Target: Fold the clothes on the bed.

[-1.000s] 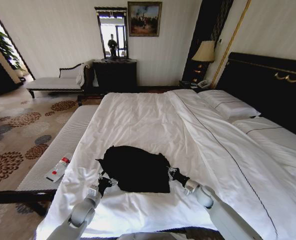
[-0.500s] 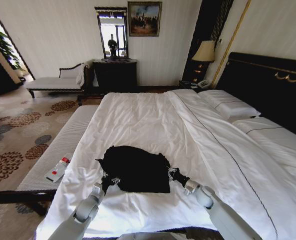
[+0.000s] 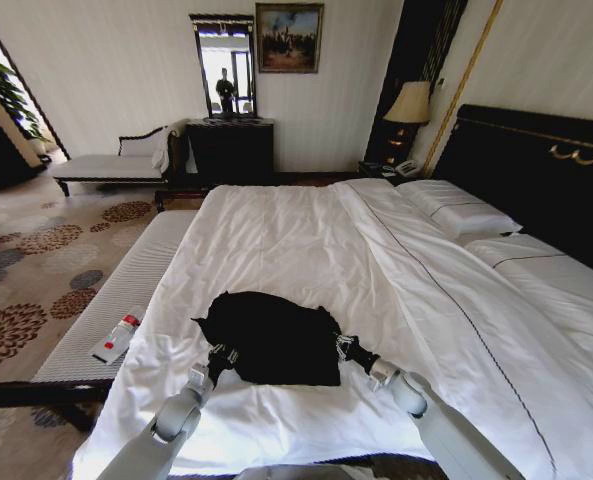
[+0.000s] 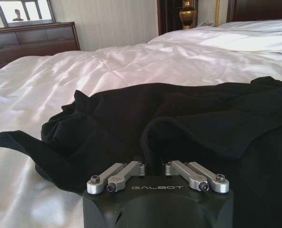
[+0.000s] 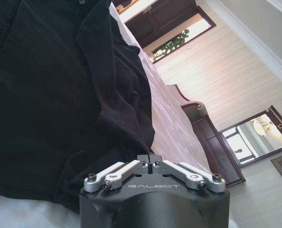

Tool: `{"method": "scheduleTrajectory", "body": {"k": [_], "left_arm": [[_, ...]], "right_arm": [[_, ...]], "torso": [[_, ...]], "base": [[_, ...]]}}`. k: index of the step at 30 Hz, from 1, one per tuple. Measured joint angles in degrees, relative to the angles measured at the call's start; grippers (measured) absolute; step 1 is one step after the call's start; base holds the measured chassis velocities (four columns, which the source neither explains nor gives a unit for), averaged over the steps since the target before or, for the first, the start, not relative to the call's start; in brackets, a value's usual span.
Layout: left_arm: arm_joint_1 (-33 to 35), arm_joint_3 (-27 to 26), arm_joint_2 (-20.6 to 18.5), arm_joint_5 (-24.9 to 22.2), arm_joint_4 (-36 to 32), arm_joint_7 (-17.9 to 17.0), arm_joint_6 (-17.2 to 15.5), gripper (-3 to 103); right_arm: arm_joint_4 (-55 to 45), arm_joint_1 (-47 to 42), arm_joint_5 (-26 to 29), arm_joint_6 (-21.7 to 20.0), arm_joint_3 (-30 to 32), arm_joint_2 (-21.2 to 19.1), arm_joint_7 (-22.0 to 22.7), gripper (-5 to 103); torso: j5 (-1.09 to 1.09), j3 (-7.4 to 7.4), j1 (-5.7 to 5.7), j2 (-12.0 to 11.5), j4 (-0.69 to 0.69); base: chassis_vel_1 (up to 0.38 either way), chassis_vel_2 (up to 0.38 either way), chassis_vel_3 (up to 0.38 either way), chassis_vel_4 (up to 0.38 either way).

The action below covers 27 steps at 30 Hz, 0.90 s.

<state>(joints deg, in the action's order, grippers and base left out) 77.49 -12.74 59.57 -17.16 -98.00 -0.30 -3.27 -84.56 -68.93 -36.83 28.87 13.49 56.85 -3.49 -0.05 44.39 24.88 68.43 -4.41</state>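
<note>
With our left gripper (image 3: 223,357) closing on and right gripper (image 3: 342,346) pinching the near hem of the black T-shirt (image 3: 273,335) lying just ahead on the bed (image 3: 276,240), we should lift evenly, keeping the cloth taut between them.

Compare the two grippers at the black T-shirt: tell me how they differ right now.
The left gripper sits at the black T-shirt's near-left edge; the right gripper is at its near-right edge. In its wrist view the left gripper's linkages stand apart, cloth between them; the right's meet, closed on a fold. Only the right holds the shirt low on the bed.
</note>
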Motion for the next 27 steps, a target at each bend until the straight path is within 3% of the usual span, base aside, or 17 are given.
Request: {"method": "scheduleTrajectory", "body": {"k": [1, 4, 13, 16, 18, 22, 23, 27], "left_arm": [[0.00, 0.00, 0.00, 0.00, 0.00, 0.00, 0.00, 16], [0.18, -0.01, -0.61, 0.04, -0.76, -0.10, 0.01, 2], [0.54, -1.02, -2.52, -0.62, -3.20, -0.66, -0.20, 2], [0.92, -2.26, -4.46, -2.37, -7.78, -1.18, -1.24, 2], [0.90, -2.39, -4.74, -2.60, -8.29, -1.23, -1.34, 2], [-0.23, -4.31, -9.21, -6.36, -12.56, -1.80, -2.61, 2], [-0.23, -4.31, -9.21, -6.36, -12.56, -1.80, -2.61, 2], [-2.86, -6.89, -14.24, -12.15, -17.26, -2.51, -4.43, 2]], "right_arm": [[0.00, 0.00, 0.00, 0.00, 0.00, 0.00, 0.00, 0], [-0.01, -0.62, 0.00, 0.08, 0.31, 0.27, 0.01, 0], [-1.25, -1.98, 1.51, -0.52, 1.16, 0.97, 0.35, 0], [-5.78, -4.08, 8.47, -4.39, 1.52, 0.10, 0.35, 0], [-6.55, -4.31, 9.53, -5.03, 1.60, -0.09, 0.34, 0], [-14.69, -6.34, 20.37, -11.62, 2.14, -2.18, 0.35, 0], [-14.69, -6.34, 20.37, -11.62, 2.14, -2.18, 0.35, 0], [-22.32, -6.93, 33.26, -17.95, 3.76, -5.06, 1.16, 0]], "torso": [[0.00, 0.00, 0.00, 0.00, 0.00], [0.00, 0.00, 0.00, 0.00, 0.00], [0.01, 0.00, 0.00, 0.00, 0.00], [0.01, 0.00, 0.00, 0.00, -0.01], [0.01, 0.00, 0.00, 0.00, -0.01], [0.00, 0.00, 0.00, 0.00, -0.01], [0.00, 0.00, 0.00, 0.00, -0.01], [0.00, 0.00, 0.00, 0.00, 0.00]], "base": [[0.000, 0.000, 0.000, 0.000], [0.000, 0.000, 0.000, 0.000], [0.000, 0.000, 0.000, 0.000], [0.000, 0.000, 0.000, 0.000], [0.000, 0.000, 0.000, 0.000], [0.000, 0.000, 0.000, 0.000], [0.000, 0.000, 0.000, 0.000], [0.000, 0.000, 0.000, 0.000]]}}
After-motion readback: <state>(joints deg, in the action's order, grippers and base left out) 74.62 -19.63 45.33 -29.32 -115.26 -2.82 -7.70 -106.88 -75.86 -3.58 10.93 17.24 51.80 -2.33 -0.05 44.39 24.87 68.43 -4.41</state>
